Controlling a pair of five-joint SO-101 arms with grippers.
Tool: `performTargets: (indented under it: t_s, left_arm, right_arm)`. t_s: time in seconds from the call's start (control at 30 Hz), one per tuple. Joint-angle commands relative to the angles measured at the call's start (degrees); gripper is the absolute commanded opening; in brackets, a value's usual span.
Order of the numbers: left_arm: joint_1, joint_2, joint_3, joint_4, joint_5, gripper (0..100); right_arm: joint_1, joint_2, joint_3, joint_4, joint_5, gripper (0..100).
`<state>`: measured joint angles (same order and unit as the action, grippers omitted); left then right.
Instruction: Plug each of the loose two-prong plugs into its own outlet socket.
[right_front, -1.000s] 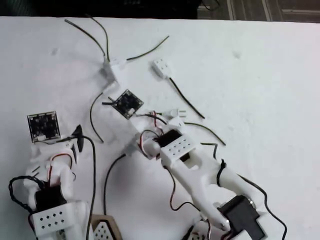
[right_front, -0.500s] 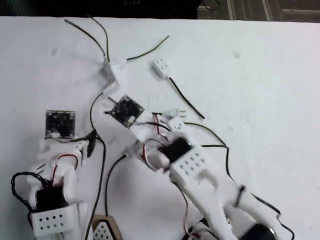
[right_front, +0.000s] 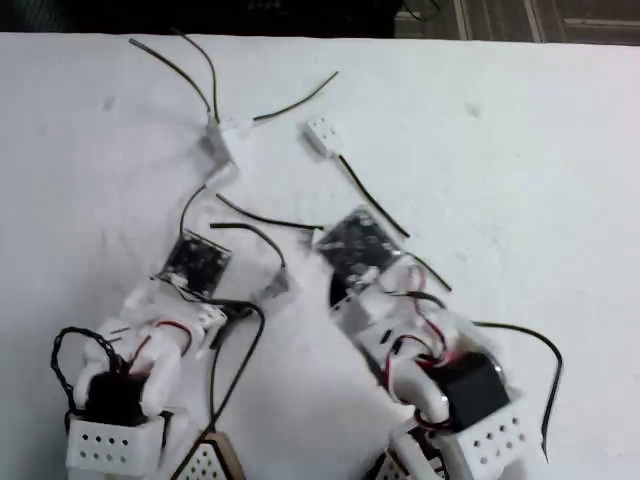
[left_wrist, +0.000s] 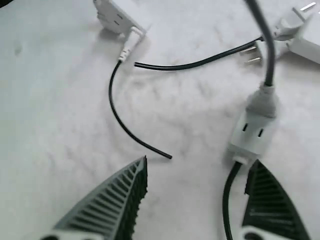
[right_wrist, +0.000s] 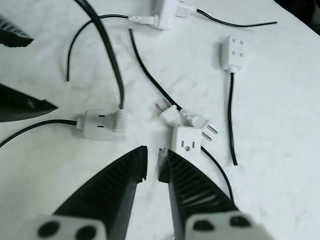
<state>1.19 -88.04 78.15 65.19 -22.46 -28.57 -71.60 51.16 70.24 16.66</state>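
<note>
left claw (left_wrist: 195, 200) advanced; socket (left_wrist: 251, 131) just ahead.

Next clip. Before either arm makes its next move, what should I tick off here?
1. Left gripper open and empty: ok.
2. Grey socket just ahead of it, slots showing: ok.
3. Right gripper open enough to grasp: not ok; shut, holding nothing.
4. White socket near the right gripper, slots facing up: ok.
5. Loose plug beside that socket, prongs free: ok.
6. Which plug belongs to which socket: cannot tell.
</note>
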Motion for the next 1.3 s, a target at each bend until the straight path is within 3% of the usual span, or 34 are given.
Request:
performTargets:
  t_s: [0.0,0.27,0.87,1.17,1.27]
  left_arm:
    - [4.79,-0.22,-2.55,0.62,-0.26,32]
    - [9.1,4.7,-3.34,-0.44,-0.26,32]
    - [11.82,63.16,-28.48,-9.23,-3.6,32]
    - [12.88,82.68,-39.21,-9.23,-3.52,31]
    - [13.05,84.79,-41.32,-9.14,-3.52,23]
  right_arm:
    - [5.41,-2.59,1.58,-0.66,-0.53,6.6]
    - [12.53,-2.68,3.25,-4.26,-5.8,9.6]
    - [12.7,-3.03,4.48,-4.35,-5.89,10.7]
    - [12.7,-3.03,4.48,-4.26,-5.89,10.6]
    - [12.7,-3.03,4.48,-4.18,-5.89,10.6]
